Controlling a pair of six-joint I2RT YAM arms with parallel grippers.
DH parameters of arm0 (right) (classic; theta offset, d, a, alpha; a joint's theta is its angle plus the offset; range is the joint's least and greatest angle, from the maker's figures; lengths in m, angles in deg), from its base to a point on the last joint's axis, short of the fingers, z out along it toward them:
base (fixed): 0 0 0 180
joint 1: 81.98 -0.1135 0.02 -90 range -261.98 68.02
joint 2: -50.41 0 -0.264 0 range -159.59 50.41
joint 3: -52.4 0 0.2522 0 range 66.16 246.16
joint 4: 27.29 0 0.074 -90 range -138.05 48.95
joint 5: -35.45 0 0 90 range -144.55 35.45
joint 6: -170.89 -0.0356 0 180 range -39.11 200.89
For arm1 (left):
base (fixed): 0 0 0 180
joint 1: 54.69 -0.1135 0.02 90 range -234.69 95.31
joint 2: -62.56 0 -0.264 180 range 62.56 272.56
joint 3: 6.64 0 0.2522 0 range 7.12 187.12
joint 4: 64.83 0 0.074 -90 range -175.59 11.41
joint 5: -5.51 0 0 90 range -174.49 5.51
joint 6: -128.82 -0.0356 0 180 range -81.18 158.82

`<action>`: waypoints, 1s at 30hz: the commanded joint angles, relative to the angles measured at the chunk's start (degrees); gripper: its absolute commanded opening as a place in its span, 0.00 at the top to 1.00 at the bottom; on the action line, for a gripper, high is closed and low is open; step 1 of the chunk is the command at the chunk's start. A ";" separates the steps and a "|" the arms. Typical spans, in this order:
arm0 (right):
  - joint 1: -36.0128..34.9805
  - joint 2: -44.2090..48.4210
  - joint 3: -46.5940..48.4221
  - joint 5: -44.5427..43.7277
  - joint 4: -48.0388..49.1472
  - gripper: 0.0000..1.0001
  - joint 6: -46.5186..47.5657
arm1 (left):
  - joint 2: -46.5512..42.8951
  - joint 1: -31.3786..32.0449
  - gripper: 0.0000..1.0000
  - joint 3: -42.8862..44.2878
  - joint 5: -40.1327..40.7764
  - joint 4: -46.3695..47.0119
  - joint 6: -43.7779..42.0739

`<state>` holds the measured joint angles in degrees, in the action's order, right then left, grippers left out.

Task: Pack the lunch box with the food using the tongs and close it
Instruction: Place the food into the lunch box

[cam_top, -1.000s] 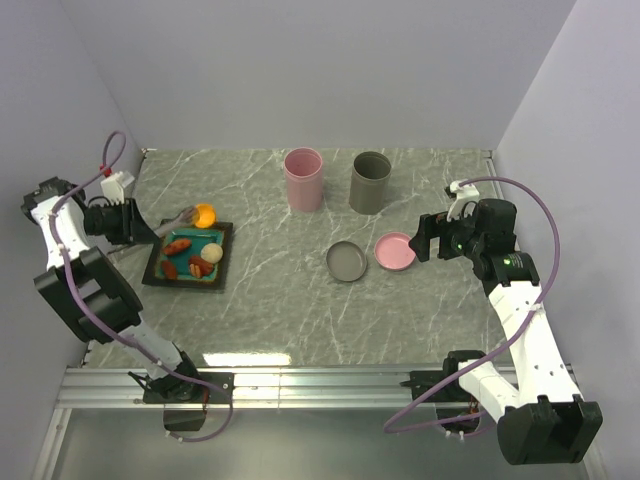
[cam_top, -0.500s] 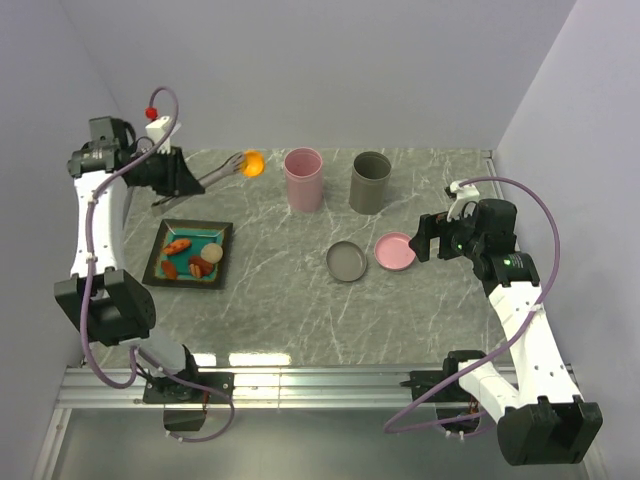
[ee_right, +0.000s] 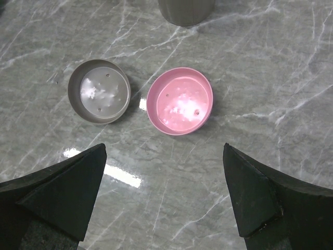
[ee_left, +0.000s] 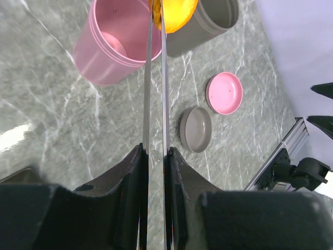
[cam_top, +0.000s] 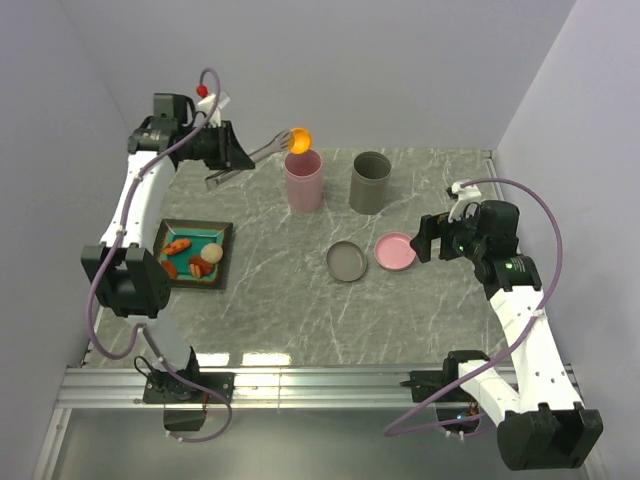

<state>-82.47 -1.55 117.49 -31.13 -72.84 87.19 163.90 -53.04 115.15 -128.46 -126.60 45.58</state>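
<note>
tongs (ee_left: 163, 94) pinched in left tool (ee_left: 155, 151) hold food (ee_left: 176, 10) near pink cup (ee_left: 99, 67), right tool (ee_right: 164, 148) spread

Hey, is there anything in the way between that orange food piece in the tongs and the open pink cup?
Nothing visible does. The orange piece, pinched in the tongs that the left gripper holds, hangs near the rim of the pink cup. The cup is open; its pink lid lies apart on the table.

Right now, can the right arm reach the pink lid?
Probably yes. The right gripper is open and hangs well above the table, to the right of the pink lid, with nothing between them. The grey lid lies beside it, not touching.
</note>
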 commanded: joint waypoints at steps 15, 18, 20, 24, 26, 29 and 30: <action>0.23 1.34 -0.71 -1.36 1.47 0.00 0.81 | 5.97 3.18 0.89 3.59 7.32 2.04 1.94; 0.23 1.08 -0.62 -1.54 1.56 0.00 0.73 | 5.89 3.27 0.84 3.51 6.79 1.34 0.88; 0.23 0.73 -0.36 -1.36 1.38 0.00 0.73 | 5.80 3.27 0.80 3.42 6.79 1.08 0.44; 0.14 0.55 -0.18 -1.36 1.29 0.00 0.64 | 5.10 3.27 0.72 3.15 6.52 0.99 0.00; 0.23 0.64 -0.18 -1.36 1.29 0.00 0.64 | 5.10 3.27 0.71 3.33 6.35 0.81 -0.09; 0.23 0.81 -0.35 -1.45 1.29 0.00 0.64 | 4.74 3.36 0.66 3.68 6.26 0.64 -0.44; 0.14 0.99 -0.35 -1.45 1.38 0.00 0.64 | 4.74 3.36 0.64 4.46 5.83 0.29 -0.44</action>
<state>-82.47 -1.16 117.12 -32.07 -72.80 87.39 170.46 -49.85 117.08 -121.59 -126.49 46.06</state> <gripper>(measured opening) 0.996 0.347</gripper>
